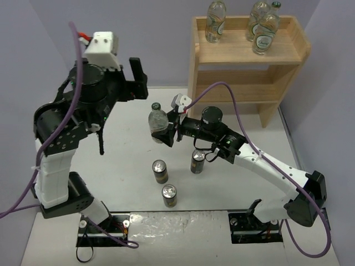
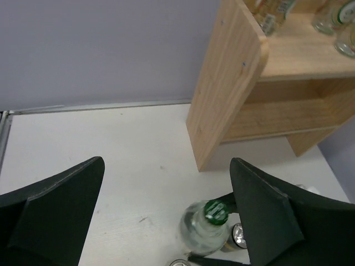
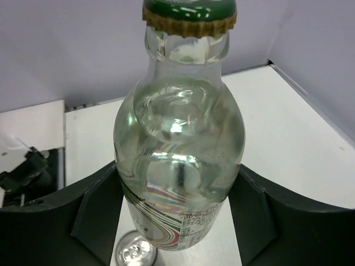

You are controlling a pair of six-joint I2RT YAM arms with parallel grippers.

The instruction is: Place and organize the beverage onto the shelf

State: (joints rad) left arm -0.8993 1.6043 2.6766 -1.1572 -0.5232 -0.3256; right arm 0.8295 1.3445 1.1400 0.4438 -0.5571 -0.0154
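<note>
My right gripper (image 1: 161,132) is shut on a clear bottle (image 1: 157,116) with a dark green cap and holds it upright, seemingly off the table, left of the wooden shelf (image 1: 205,66). In the right wrist view the bottle (image 3: 180,138) fills the gap between both fingers (image 3: 94,216). Three more bottles (image 1: 215,22) stand on the shelf's top tier. Three dark cans (image 1: 160,171) stand on the table near the held bottle. My left gripper (image 1: 135,76) is raised to the left, wide open and empty; its view looks down on the bottle (image 2: 208,230) and the shelf (image 2: 233,83).
The shelf's lower tier (image 1: 238,91) holds nothing. One can (image 1: 197,161) stands right under my right arm, another (image 1: 170,195) nearer the front edge. A can top (image 3: 132,252) shows below the held bottle. A grey wall runs behind the table.
</note>
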